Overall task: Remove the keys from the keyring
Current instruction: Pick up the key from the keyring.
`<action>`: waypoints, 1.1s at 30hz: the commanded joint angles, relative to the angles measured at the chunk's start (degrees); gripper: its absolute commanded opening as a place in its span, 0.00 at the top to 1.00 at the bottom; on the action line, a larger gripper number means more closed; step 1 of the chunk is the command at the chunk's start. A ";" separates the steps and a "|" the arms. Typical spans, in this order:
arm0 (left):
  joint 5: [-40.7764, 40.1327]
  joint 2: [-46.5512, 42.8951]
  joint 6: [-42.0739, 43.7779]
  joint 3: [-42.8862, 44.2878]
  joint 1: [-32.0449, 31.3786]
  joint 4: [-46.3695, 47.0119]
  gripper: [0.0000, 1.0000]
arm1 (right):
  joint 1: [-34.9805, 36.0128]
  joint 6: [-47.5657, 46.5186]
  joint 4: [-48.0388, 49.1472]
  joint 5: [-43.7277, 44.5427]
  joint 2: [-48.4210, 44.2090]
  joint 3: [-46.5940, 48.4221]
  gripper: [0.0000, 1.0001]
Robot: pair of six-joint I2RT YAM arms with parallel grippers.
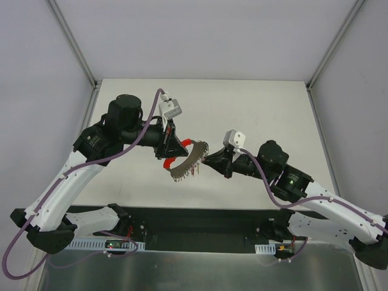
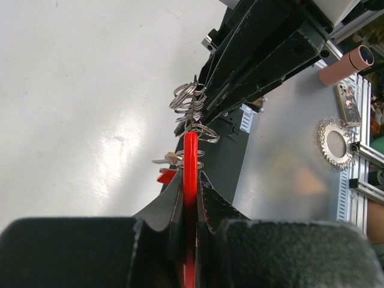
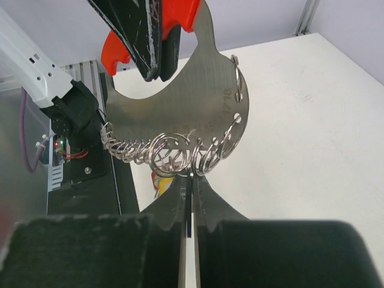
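Observation:
The keyring [image 3: 180, 102] is a curved steel plate with a red grip [image 1: 185, 143] and several small split rings [image 3: 174, 153] along its lower edge. My left gripper [image 2: 191, 174] is shut on the red grip [image 2: 191, 153] and holds the plate above the table. Small keys [image 1: 185, 173] dangle under the plate. One silvery key [image 2: 163, 160] sticks out sideways. My right gripper [image 3: 192, 178] sits just under the rings, jaws shut on a thin dark piece seen edge-on that hangs from a ring and looks like a key. From above, the right gripper [image 1: 210, 159] meets the plate's right end.
The white table [image 1: 260, 109] lies under both arms, with the black base strip [image 1: 194, 221] at its near edge. Off the table, past the right arm, a toothed metal disc [image 2: 335, 141] and a pink cylinder [image 2: 349, 63] lie on a grey surface.

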 commanded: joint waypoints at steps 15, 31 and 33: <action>-8.55 -2.33 -2.83 -8.36 0.34 4.68 1.00 | 0.20 1.17 -16.16 -6.23 1.30 8.53 0.99; -2.34 -12.08 11.05 -13.45 0.87 6.69 0.53 | 0.29 -4.19 -22.75 -8.33 3.76 16.35 0.99; -0.65 -13.05 13.51 -14.42 0.87 7.92 0.52 | 0.20 -4.10 -24.50 -9.30 4.46 18.36 0.99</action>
